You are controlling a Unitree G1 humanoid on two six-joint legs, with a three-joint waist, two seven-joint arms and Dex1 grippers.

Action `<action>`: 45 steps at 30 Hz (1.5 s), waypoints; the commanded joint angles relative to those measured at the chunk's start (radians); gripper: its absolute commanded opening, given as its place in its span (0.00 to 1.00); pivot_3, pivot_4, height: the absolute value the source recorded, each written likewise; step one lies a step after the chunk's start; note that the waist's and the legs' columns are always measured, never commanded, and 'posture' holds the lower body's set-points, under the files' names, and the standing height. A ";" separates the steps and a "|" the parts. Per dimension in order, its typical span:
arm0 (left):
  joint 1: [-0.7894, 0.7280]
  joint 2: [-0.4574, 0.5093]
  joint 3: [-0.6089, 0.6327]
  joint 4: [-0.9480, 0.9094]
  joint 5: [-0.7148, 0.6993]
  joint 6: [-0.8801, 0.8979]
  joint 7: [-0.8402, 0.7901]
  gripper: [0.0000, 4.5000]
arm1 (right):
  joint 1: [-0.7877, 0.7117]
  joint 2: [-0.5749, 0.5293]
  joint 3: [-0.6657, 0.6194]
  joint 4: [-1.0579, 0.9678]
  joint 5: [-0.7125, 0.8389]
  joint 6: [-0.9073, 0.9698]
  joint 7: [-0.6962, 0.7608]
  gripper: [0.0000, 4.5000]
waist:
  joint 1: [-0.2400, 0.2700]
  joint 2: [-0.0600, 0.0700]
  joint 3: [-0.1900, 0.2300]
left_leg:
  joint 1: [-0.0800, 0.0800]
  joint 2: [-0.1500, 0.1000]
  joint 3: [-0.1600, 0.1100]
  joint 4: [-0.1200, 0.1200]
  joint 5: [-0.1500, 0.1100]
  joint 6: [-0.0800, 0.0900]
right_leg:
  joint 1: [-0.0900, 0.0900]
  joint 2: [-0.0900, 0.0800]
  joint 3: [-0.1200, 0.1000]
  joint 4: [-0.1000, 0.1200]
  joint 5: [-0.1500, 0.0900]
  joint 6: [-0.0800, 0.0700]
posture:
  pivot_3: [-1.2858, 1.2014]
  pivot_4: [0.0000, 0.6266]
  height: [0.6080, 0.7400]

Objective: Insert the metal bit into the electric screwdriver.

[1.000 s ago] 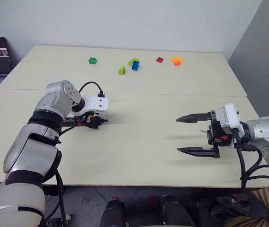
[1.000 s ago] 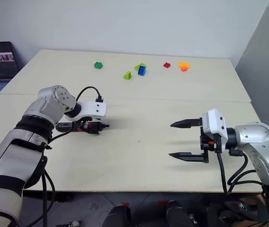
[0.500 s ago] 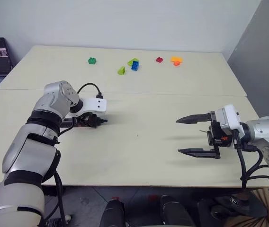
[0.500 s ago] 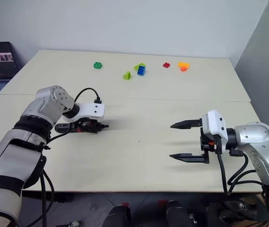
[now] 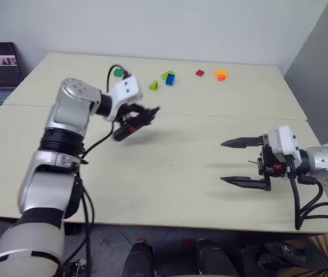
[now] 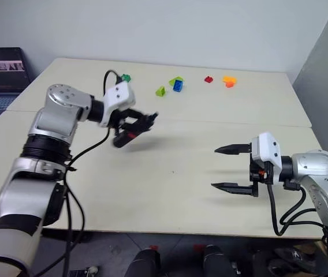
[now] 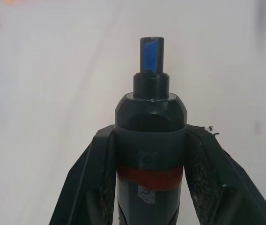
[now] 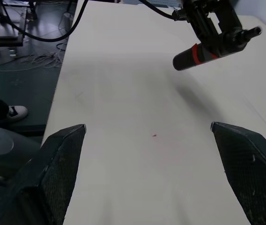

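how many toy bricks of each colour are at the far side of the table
green bricks: 3
blue brick: 1, touching one of the green ones
red brick: 1
orange-yellow bricks: 2 as far as I can tell, touching each other
total: 7

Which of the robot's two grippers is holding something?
The left gripper. It is shut on the electric screwdriver, lifted off the table. The right gripper is wide open with nothing between its fingers.

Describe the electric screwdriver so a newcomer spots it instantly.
Start at the cream table, then the left hand raised above it. Clamped there is the electric screwdriver: a dark pen-shaped tool with a red band, unlike the small coloured bricks behind.
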 commanded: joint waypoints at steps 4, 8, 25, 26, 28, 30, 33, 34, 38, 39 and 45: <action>0.170 -0.157 0.170 -0.269 -0.184 0.129 0.283 0.37 | -0.030 0.040 -0.057 -0.077 0.061 0.085 -0.144 1.00 | -0.017 0.000 0.000 | 0.001 0.000 -0.001 0.000 0.000 0.000 | 0.000 0.001 0.000 0.001 0.000 0.000 | 0.52 0.24 1.00; 0.273 -0.215 0.190 -0.371 -0.241 0.139 0.376 0.37 | -0.068 0.075 -0.055 -0.110 0.103 0.145 -0.220 1.00 | -0.017 0.000 0.000 | 0.001 0.000 -0.001 0.000 0.000 0.000 | 0.000 0.001 0.000 0.002 0.001 0.000 | 0.52 0.24 1.00; 0.564 -0.204 0.174 -0.625 -0.384 0.171 0.449 0.37 | -0.117 0.096 -0.020 -0.136 0.094 0.189 -0.275 1.00 | -0.009 0.000 0.000 | 0.001 0.000 -0.001 0.000 0.000 0.000 | 0.001 0.000 0.000 0.000 0.001 0.001 | 0.52 0.24 1.00; 0.578 -0.197 0.174 -0.637 -0.389 0.172 0.449 0.37 | -0.114 0.095 -0.019 -0.137 0.093 0.186 -0.270 1.00 | -0.009 0.000 0.000 | 0.001 0.000 -0.001 0.000 0.000 0.000 | 0.001 0.000 0.000 0.000 0.001 0.001 | 0.52 0.24 1.00; 0.605 -0.182 0.177 -0.665 -0.403 0.183 0.451 0.37 | -0.109 0.094 -0.019 -0.139 0.094 0.186 -0.265 1.00 | -0.009 0.000 0.000 | 0.001 0.000 -0.001 0.000 0.000 0.000 | 0.001 0.000 0.000 0.000 0.001 0.001 | 0.52 0.24 1.00; 0.633 -0.163 0.185 -0.695 -0.419 0.193 0.450 0.37 | -0.103 0.088 -0.016 -0.141 0.087 0.177 -0.252 1.00 | -0.009 0.001 0.000 | 0.001 0.000 -0.001 0.000 0.000 0.000 | 0.001 0.000 0.000 0.000 0.001 0.001 | 0.52 0.24 1.00; 0.668 -0.137 0.190 -0.722 -0.431 0.193 0.457 0.37 | -0.094 0.081 -0.009 -0.138 0.077 0.163 -0.231 1.00 | -0.010 0.001 0.000 | 0.001 0.000 -0.001 0.000 0.000 0.000 | 0.001 0.000 0.000 -0.001 0.001 0.001 | 0.52 0.24 1.00; 0.672 -0.136 0.192 -0.723 -0.431 0.189 0.468 0.37 | -0.092 0.080 -0.007 -0.135 0.072 0.158 -0.227 1.00 | -0.010 0.001 0.000 | 0.001 0.000 -0.001 0.000 0.000 0.000 | 0.001 0.000 0.000 -0.001 0.001 0.001 | 0.52 0.24 1.00; 0.632 -0.157 0.181 -0.699 -0.418 0.144 0.512 0.37 | -0.092 0.079 0.003 -0.123 0.059 0.153 -0.218 1.00 | -0.010 0.001 0.000 | 0.002 0.000 0.000 0.000 0.000 0.000 | 0.001 0.000 0.000 -0.001 0.001 0.001 | 0.52 0.24 1.00; 0.604 -0.171 0.173 -0.687 -0.410 0.119 0.526 0.37 | -0.093 0.078 0.005 -0.120 0.057 0.155 -0.215 1.00 | -0.010 0.001 0.000 | 0.002 0.000 0.000 0.000 0.001 0.000 | 0.001 0.000 0.000 -0.001 0.001 0.001 | 0.52 0.24 1.00; 0.485 -0.253 0.141 -0.564 -0.350 -0.019 0.601 0.37 | -0.086 0.075 0.015 -0.108 0.035 0.147 -0.207 1.00 | 0.002 0.000 0.000 | 0.001 -0.001 0.000 0.000 0.001 0.001 | 0.001 0.000 0.001 -0.001 0.002 0.002 | 0.52 0.24 1.00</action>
